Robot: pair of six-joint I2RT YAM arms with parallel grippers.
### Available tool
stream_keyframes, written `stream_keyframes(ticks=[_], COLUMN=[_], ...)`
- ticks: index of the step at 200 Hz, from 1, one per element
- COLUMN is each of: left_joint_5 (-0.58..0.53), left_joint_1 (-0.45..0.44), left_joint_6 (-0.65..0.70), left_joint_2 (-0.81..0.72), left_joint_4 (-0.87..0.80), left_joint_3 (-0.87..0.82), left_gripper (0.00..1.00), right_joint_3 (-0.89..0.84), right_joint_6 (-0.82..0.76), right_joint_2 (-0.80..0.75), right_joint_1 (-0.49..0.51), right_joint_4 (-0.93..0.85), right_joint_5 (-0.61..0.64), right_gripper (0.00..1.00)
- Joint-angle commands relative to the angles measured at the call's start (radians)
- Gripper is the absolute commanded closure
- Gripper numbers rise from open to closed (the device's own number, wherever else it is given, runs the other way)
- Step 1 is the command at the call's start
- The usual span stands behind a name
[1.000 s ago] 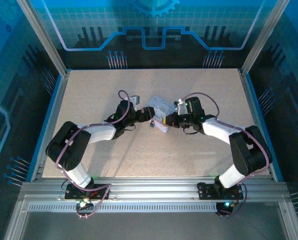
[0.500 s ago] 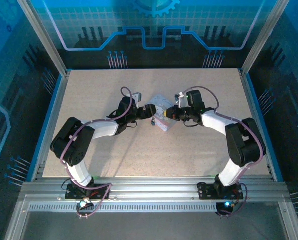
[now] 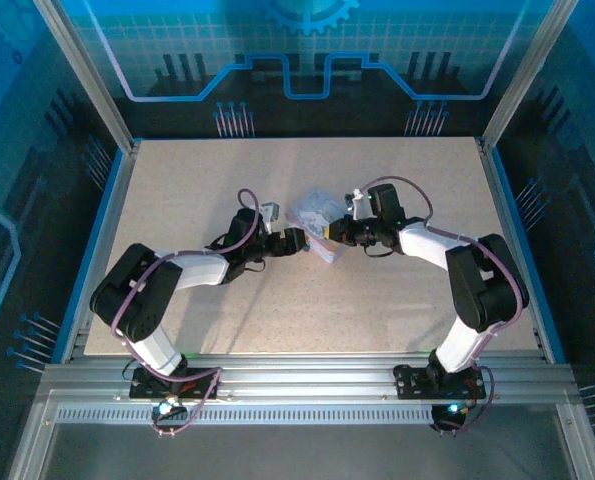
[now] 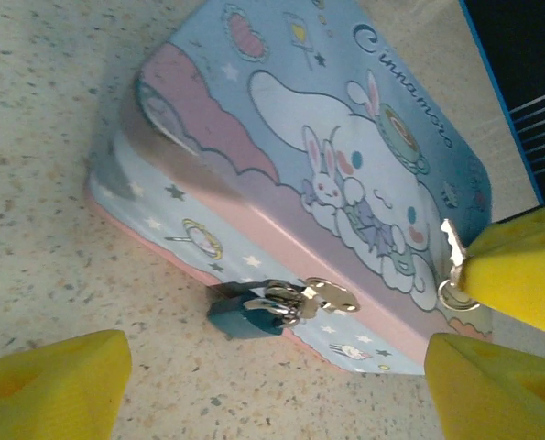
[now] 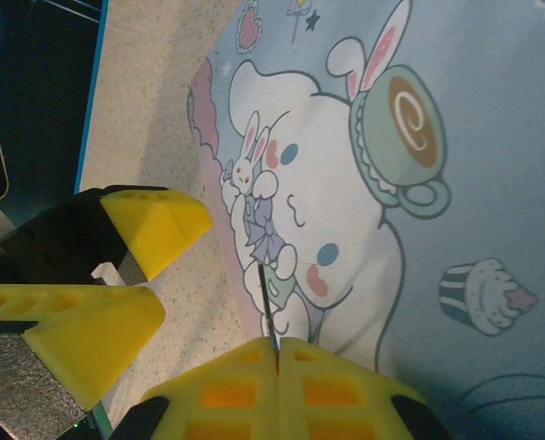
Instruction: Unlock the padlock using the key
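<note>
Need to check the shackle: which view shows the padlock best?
The left wrist view: the padlock sits close and sharp at the front clasp of the box. From the top it is too small to make out; the right wrist camera faces the box lid.

Left wrist view: key mostly hidden inside right gripper at 3 o'clock; box cut off at 12; padlock keyhole not visible. Top view: padlock too small to tell.

Overhead; both wrists close on box
</note>
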Motion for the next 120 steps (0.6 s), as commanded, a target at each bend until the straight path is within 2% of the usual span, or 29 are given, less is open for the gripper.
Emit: stream_keyframes(ticks=[1,120], left_joint_5=[0.067,0.058], left_joint_1=[-0.009,-0.049], left_joint_6=[-0.012,-0.033], left_joint_2=[0.043,0.183], left_joint_4=[0.082,0.169], left_joint_3=[0.008,0.075], left_gripper=[0.15,0.17], right_joint_3=[-0.033,-0.036], right_joint_6=[-0.017,-0.019], right_joint_2=[0.021,0.021], right_joint_1=[0.011,0.011], right_joint_4=[-0.045,-0.046], right_joint_5=[0.026,0.032], right_gripper=[0.99,0.99])
